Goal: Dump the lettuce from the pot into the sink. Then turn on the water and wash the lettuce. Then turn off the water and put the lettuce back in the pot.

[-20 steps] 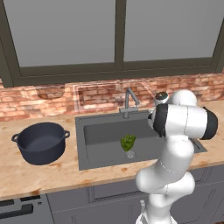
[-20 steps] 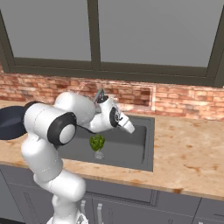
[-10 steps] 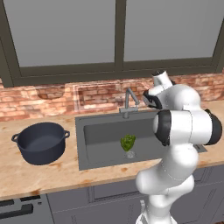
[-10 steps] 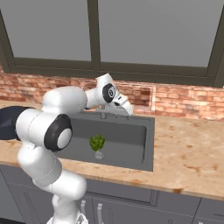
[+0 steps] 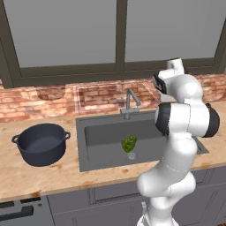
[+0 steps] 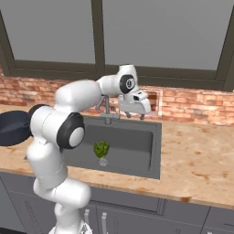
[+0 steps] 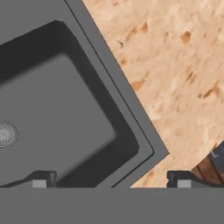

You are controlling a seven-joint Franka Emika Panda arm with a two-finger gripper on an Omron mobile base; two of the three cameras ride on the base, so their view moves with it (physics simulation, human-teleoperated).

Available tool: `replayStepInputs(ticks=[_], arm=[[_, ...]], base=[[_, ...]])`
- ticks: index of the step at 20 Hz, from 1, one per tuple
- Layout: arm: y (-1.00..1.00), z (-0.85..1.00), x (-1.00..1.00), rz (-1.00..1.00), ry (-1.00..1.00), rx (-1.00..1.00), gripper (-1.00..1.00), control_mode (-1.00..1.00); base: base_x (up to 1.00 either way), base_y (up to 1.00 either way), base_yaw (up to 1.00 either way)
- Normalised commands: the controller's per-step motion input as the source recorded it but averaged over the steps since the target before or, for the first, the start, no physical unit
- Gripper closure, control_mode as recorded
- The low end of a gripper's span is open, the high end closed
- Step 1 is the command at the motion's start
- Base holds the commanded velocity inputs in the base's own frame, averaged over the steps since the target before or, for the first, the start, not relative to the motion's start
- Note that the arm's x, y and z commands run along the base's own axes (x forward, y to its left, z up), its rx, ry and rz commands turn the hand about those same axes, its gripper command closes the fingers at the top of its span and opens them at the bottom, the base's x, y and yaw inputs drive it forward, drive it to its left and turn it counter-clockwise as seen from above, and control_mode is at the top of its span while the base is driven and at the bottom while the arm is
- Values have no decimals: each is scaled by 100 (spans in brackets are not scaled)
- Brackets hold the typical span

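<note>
Arm swung up and rightward since the earlier frame, pincer (image 6: 134, 115) spread wide and empty above the sink's (image 6: 153, 155) far right; lettuce (image 5: 129, 143) lies in the basin, pot (image 5: 40, 143) left on the bench (image 5: 48, 174); next, probably reaching the faucet (image 5: 130, 104) for water.

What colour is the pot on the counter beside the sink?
Dark navy-grey. The pot shows best in the left base view, left of the sink.
</note>
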Motion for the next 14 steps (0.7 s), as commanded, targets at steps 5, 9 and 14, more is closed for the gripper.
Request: replayStepInputs(ticks=[5, 9, 14], arm=[[-4, 0, 8, 0, 26, 15, -100, -100], [37, -1, -37, 4, -1, 0, -100, -100], [61, 0, -54, 20, -19, 0, -100, -100]], base=[[0, 0, 0], [0, 0, 0], [0, 0, 0]])
